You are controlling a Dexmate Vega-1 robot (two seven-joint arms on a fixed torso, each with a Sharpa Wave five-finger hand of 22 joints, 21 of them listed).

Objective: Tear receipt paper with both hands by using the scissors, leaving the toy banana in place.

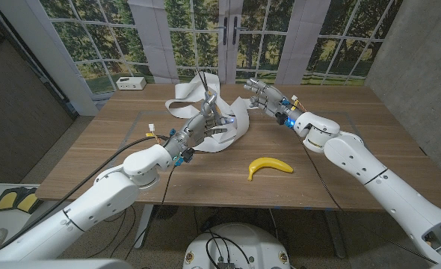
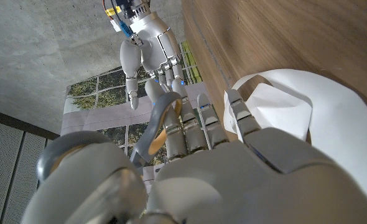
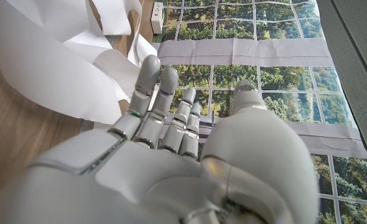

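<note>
1. Your left hand [image 1: 202, 123] is raised over the heap of receipt paper [image 1: 232, 128] at the middle of the wooden table [image 1: 116, 153], its fingers closed around the scissors [image 1: 208, 96], whose blades point up and away from the robot.
2. In the left wrist view the scissors' handle loop [image 2: 160, 121] sits hooked among the fingers [image 2: 236, 115] of that hand, with a curl of the paper [image 2: 308, 124] just beyond the fingertips.
3. Your right hand [image 1: 264, 96] hangs just beside the far right edge of the paper heap, fingers spread and slightly curled, holding nothing; whether a fingertip touches the paper, you cannot tell.
4. The right wrist view shows those fingers [image 3: 147, 99] apart, with loops of the white strip [image 3: 59, 68] near them on the table side.
5. The two hands face each other across the heap, close but apart; the left wrist view shows the right hand [image 2: 147, 53] just past the scissors' handle.
6. The toy banana [image 1: 269, 166] lies on bare wood nearer the robot, well apart from both hands and clear of the paper.
7. No writing can be read on the paper or on the small white box [image 1: 130, 82] at the table's far left corner.
8. Window panels [image 1: 228, 30] with a view of trees stand behind the table.
</note>
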